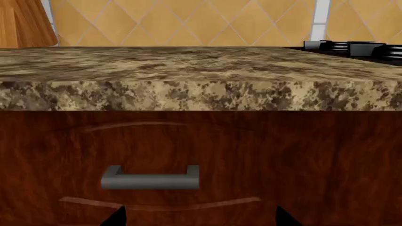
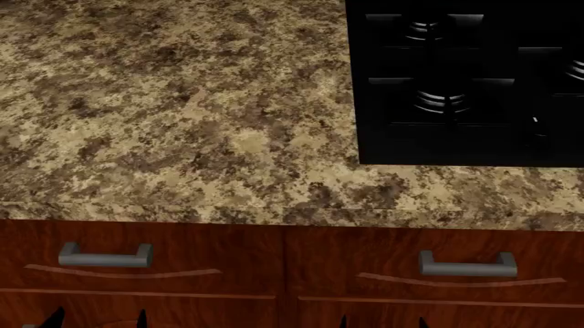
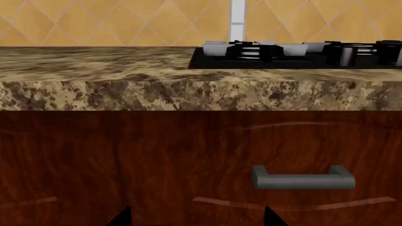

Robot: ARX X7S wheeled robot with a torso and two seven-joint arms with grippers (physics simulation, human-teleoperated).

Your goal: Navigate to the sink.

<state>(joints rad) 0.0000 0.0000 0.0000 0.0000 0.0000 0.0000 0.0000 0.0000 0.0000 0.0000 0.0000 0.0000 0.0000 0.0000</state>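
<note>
Two end effectors show only dark fingertips at the bottom edge of the head view, left (image 2: 96,318) and right (image 2: 381,321), each pair apart. Granite bench (image 2: 174,109) fills the upper left; cooktop (image 2: 466,82) sits upper right. No sink is in view.

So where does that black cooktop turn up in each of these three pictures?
Head view: the cooktop fills the upper right corner, set into the granite counter.
Left wrist view: only a sliver shows at the right edge, on the counter's far side.
Right wrist view: it stretches from the middle to the right edge, below the tile wall.
Shared landmark: the granite counter edge above the wooden drawers with grey handles.
</note>
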